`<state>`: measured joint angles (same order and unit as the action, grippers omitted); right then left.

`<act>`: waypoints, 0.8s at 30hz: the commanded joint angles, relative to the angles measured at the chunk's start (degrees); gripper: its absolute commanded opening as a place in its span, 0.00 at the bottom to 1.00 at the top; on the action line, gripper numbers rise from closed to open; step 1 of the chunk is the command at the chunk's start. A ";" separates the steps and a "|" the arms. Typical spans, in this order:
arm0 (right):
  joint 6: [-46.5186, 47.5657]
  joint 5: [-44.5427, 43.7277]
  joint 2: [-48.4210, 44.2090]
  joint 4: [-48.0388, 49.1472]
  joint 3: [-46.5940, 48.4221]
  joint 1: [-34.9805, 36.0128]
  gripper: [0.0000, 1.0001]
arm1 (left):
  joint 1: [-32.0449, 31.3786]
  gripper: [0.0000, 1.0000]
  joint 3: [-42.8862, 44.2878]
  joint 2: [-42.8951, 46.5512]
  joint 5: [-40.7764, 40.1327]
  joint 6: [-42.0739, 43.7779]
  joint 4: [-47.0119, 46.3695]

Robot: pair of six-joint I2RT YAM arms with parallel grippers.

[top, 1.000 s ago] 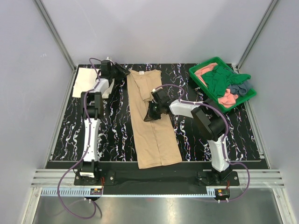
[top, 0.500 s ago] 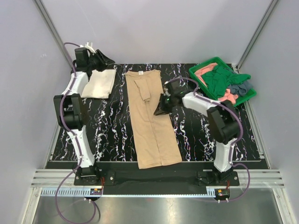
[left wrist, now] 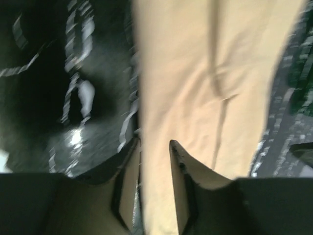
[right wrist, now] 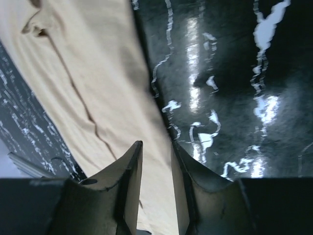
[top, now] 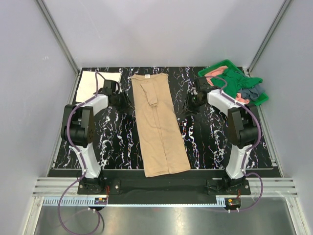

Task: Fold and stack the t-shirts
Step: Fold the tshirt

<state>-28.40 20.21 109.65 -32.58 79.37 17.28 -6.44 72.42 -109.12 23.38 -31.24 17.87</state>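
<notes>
The tan shirt (top: 159, 127) lies in mid-table (top: 117, 142) as one long, narrow strip, its long axis running from the near edge to the far one, collar end far. The left gripper (left wrist: 154, 143) hangs just beside the strip's left edge and the right gripper (right wrist: 156, 144) just beside its right edge, both level with the far half. Each has its jaws a little apart with nothing between them. The next fold probably goes across the length, so each arm would take the far corner on its own side, both about equally close. A cream-white shirt (top: 98, 82) lies folded at the far left; other shirts fill the green tray (top: 226, 61) at the far right.
</notes>
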 commanded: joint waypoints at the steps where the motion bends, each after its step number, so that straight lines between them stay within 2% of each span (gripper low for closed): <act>1: 3.61 -1.31 2.23 -2.75 3.67 -0.58 0.37 | 0.64 0.40 0.96 1.47 -4.39 1.80 -0.65; 6: 4.67 1.41 4.26 -2.76 5.00 -0.75 0.38 | 0.11 0.41 5.61 -4.51 -3.34 1.71 -0.03; 10: 5.37 -0.25 4.08 -2.49 5.61 -0.75 0.38 | -0.77 0.41 10.89 -11.27 -0.01 2.50 -0.03; 15: 4.94 -0.96 5.14 -2.14 7.11 -0.84 0.38 | -1.30 0.40 15.98 -16.12 0.27 2.50 0.06; 18: 4.59 -1.22 5.84 -1.96 8.86 -0.84 0.38 | -1.30 0.24 19.40 -18.93 -0.52 2.77 0.15; 19: 4.41 -1.05 5.93 -1.70 9.04 -0.84 0.38 | -1.30 0.14 20.55 -20.59 -0.96 2.77 0.32; 22: 3.88 -0.87 6.55 -1.09 9.74 -0.84 0.38 | -1.21 0.03 27.49 -25.15 -1.31 3.47 1.98; 24: 3.09 -0.78 6.81 -0.73 9.66 -0.84 0.38 | -1.12 0.01 33.99 -27.89 -1.05 3.56 3.39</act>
<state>-24.49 20.01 115.90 -34.52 87.00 16.23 -7.68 99.77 -132.44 24.23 -29.47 20.21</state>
